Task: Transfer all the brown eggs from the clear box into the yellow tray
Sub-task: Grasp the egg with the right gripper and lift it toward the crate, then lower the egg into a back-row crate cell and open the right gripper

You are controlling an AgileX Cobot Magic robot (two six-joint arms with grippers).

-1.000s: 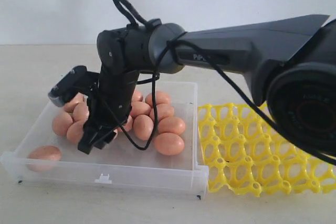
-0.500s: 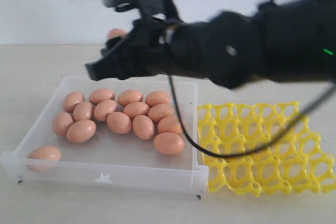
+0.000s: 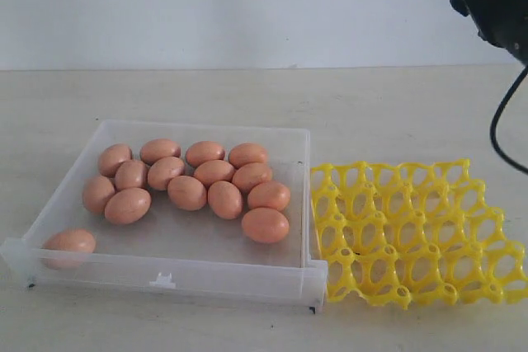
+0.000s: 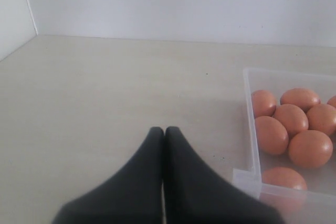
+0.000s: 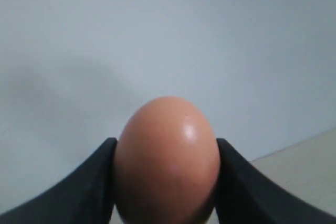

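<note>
- One brown egg (image 5: 167, 161) is pinched in your right gripper (image 5: 167, 148); a jolt could drop it before the yellow tray (image 3: 410, 241).
- Left gripper (image 4: 164, 130): jaws pressed together, empty.

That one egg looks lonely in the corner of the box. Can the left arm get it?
Probably yes. The left gripper sits shut just outside the clear box, whose top is open, and nothing covers the lone egg. It must open first.
</note>
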